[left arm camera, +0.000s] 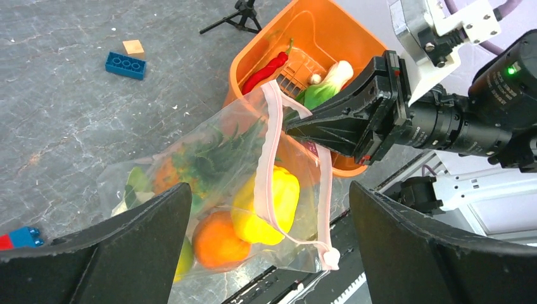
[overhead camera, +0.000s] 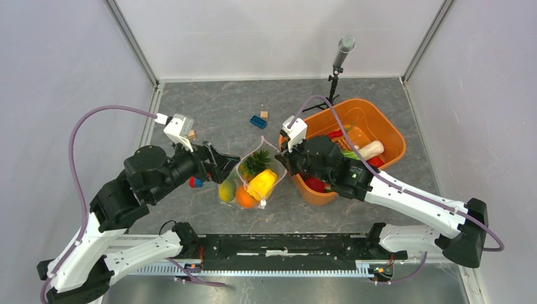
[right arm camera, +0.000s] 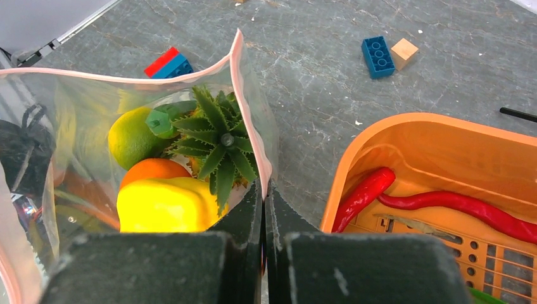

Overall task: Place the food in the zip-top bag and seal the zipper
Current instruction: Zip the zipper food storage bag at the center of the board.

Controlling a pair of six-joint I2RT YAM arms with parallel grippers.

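Two grippers flank a clear, crinkly plastic zip-top bag (overhead camera: 252, 183) lying on the grey marbled table (overhead camera: 209, 114) between the arms. The right gripper (right arm camera: 263, 196) is clamped tight. Its black fingers pinch the bag's mouth at the narrow pale pink zipper (left arm camera: 273, 120) strip and hold that edge up, so the mouth gapes unsealed. The left gripper (left arm camera: 267, 193) is spread wide and grips nothing (the bag lies just beyond its pads, and I cannot tell whether the near finger brushes the plastic).

Several toy foods sit inside the bag: a glossy yellow plastic pepper (left arm camera: 269, 202), a round orange (left arm camera: 218, 240), a pineapple with a spiky green crown (right arm camera: 218, 136) and a yellow-green round fruit (right arm camera: 130, 139).

Just beside the bag, on the right arm's side, stands an orange plastic basket (overhead camera: 380, 123). It holds two long red chillies (right arm camera: 364, 196) and a white-stemmed leafy green (left arm camera: 326, 82).

A blue toy brick (right arm camera: 378, 57) and a small tan wooden block (right arm camera: 404, 52) lie together, well apart from the bag. A red-and-blue brick (right arm camera: 168, 63) rests beside the bag, on the left arm's side.
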